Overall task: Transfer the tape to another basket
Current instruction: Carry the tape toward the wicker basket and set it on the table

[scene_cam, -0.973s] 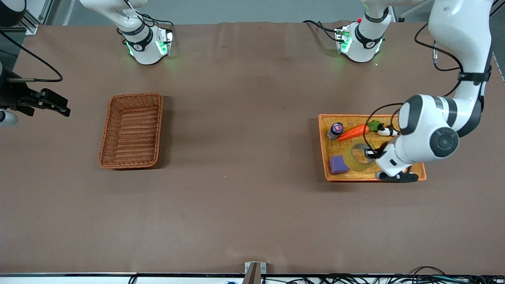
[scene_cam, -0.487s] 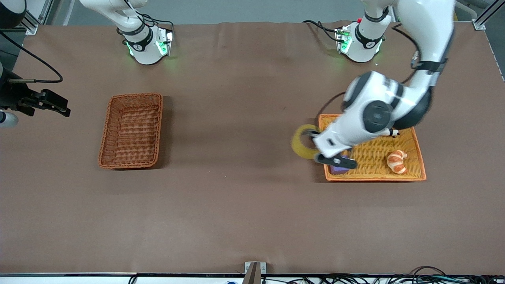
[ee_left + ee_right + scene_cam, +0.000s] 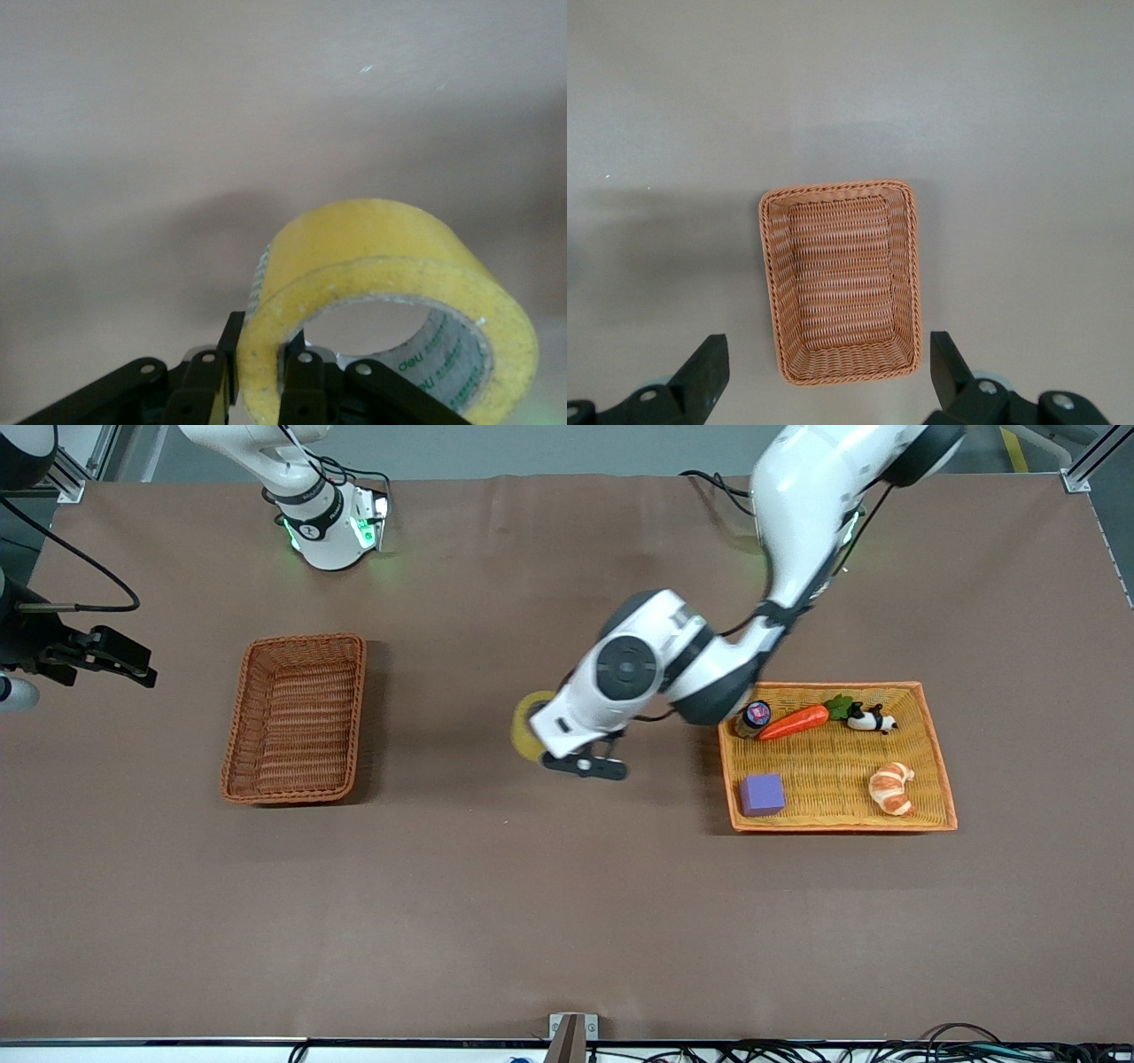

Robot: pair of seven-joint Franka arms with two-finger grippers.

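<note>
A wide yellowish ring of tape (image 3: 381, 301), hollow centre showing printed lining, hangs over bare table (image 3: 532, 886) between the reddish-brown basket (image 3: 297, 717) and orange tray (image 3: 939, 779), pinched in the left gripper's (image 3: 261, 372) jaws. The right gripper (image 3: 828, 372) waits, jaws spread.

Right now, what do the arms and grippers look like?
Both arms have glossy white shells with dark grey joint caps, black cables and green-lit bases. The left gripper has black fingers with small silver rivets; the right gripper has broad black fingers with the same rivets.
</note>
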